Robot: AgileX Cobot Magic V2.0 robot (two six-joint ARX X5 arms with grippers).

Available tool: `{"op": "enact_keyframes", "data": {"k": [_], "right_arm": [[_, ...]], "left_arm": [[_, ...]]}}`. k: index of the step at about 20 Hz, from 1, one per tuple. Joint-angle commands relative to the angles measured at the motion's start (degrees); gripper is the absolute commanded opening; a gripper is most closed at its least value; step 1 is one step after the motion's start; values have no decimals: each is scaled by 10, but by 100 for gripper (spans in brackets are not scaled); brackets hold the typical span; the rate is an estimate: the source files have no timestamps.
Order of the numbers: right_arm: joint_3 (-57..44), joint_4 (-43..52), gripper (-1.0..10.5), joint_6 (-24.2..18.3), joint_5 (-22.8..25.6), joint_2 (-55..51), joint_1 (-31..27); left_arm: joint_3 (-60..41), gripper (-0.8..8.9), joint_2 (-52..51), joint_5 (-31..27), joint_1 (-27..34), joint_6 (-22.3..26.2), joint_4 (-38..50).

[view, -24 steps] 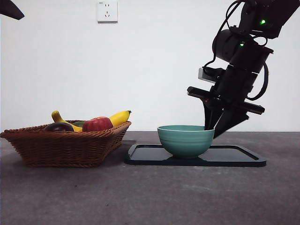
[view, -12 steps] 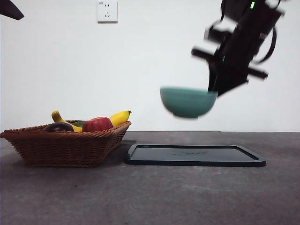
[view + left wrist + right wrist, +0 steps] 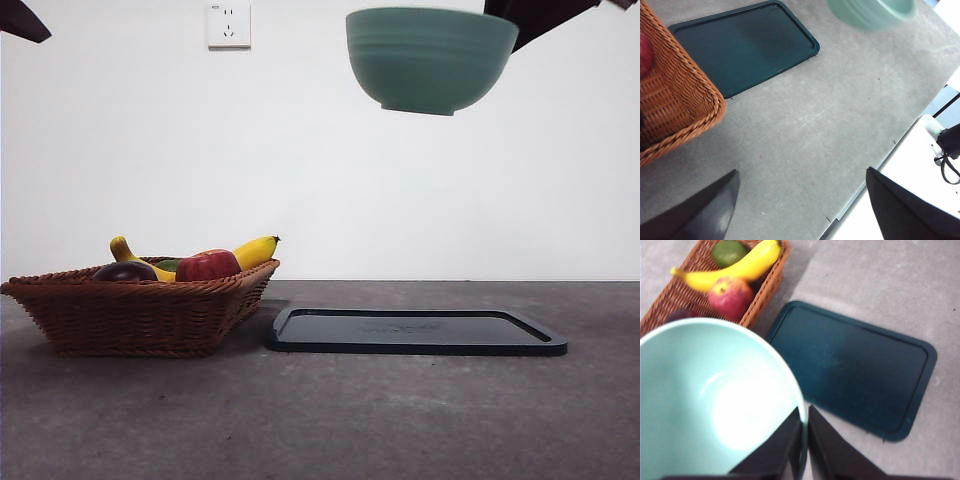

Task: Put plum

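The plum (image 3: 125,271) is a dark purple round fruit lying at the left of the wicker basket (image 3: 140,315); in the right wrist view only a sliver of the plum (image 3: 682,315) peeks past the bowl's rim. My right gripper (image 3: 804,435) is shut on the rim of a teal bowl (image 3: 715,400). It holds the bowl (image 3: 430,60) high in the air above the dark tray (image 3: 415,330). My left gripper (image 3: 800,200) hangs open and empty above the bare table beside the basket (image 3: 670,100).
The basket also holds a red apple (image 3: 207,265), a banana (image 3: 255,250) and a green lime (image 3: 727,251). The tray (image 3: 855,365) lies flat to the right of the basket with nothing on it. A black tip of the waiting arm (image 3: 20,20) shows at the top left corner.
The right gripper has lifted the teal bowl off the tray and carried it up and toward the front camera, to the top of the front view. The basket and fruit have not moved.
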Motion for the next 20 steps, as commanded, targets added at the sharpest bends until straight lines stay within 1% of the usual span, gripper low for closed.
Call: {"op": "enact_keyframes", "data": {"k": [1,5,8,12,16,20], "right_arm": [[-40,8,10,-3,6,-16,24],[-126,48,10,13,17,-31,56],[-191,100,10,29,16,-31,74],[-257,155,10,47,16,-25,86],[-291,187,10,54,16,-2,88],[-293,209,10,54,17,34,88]], "left_arm": [[13,402,3,3,-3,5,4],[13,402,3,3,-3,5,5],[13,402,3,3,-3,5,4],[13,402,3,3,-3,5,4],[13,402,3,3,-3,5,4],[13,402,3,3,-3,5,3]]}}
